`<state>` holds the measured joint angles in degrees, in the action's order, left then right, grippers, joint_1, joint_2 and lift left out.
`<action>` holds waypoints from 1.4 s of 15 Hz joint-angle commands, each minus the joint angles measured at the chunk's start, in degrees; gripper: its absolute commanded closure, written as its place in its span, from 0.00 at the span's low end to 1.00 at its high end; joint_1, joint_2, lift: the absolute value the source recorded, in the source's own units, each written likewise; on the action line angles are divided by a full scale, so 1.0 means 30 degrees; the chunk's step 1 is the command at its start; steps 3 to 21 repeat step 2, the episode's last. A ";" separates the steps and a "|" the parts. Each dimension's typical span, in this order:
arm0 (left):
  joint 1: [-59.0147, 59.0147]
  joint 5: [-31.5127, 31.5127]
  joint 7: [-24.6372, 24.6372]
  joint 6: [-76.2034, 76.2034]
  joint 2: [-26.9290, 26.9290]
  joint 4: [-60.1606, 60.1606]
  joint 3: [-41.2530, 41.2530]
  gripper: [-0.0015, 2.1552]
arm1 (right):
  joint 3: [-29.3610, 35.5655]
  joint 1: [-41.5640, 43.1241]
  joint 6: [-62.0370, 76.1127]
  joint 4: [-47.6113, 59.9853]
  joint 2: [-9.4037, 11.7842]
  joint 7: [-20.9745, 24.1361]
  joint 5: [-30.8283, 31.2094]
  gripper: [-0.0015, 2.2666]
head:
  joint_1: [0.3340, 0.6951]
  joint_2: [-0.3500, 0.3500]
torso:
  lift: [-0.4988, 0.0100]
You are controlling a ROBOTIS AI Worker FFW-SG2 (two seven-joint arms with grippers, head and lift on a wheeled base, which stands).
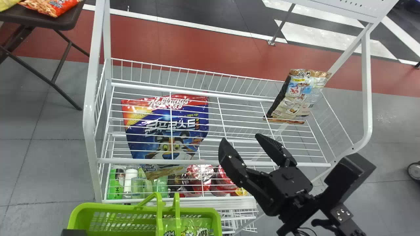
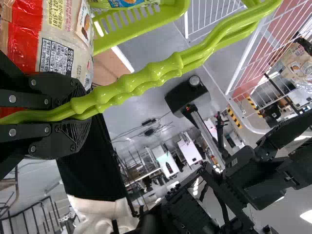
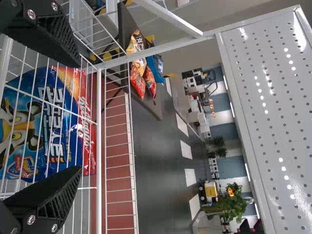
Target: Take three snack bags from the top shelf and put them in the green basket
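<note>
Your right gripper (image 1: 244, 140) is wide open and holds nothing, over the near part of the top shelf (image 1: 131, 161). The brown snack bag (image 1: 297, 95) sits beyond it, toward the shelf's right end, apart from your fingers. Your left gripper (image 2: 83, 115) is closed around the green basket's (image 1: 115, 206) handles (image 2: 146, 75).
</note>
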<state>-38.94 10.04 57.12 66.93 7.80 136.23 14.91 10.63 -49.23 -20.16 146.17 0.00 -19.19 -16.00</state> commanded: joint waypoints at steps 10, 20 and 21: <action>-0.0116 0.0022 0.0031 0.0000 0.0036 0.0118 -0.0048 0.49 | 0.0000 0.0005 -0.0007 -0.0002 -0.0017 -0.0018 0.0029 0.03 | 1.00 0.00 | 0.92; -0.0116 0.0022 0.0031 0.0000 0.0036 0.0118 -0.0048 0.49 | 0.0000 0.0005 -0.0007 -0.0002 -0.0017 -0.0018 0.0029 0.03 | 1.00 0.00 | 0.92; -0.0116 0.0022 0.0031 0.0000 0.0036 0.0118 -0.0048 0.49 | 0.0000 0.0005 -0.0007 -0.0002 -0.0017 -0.0018 0.0029 0.03 | 1.00 0.00 | 0.92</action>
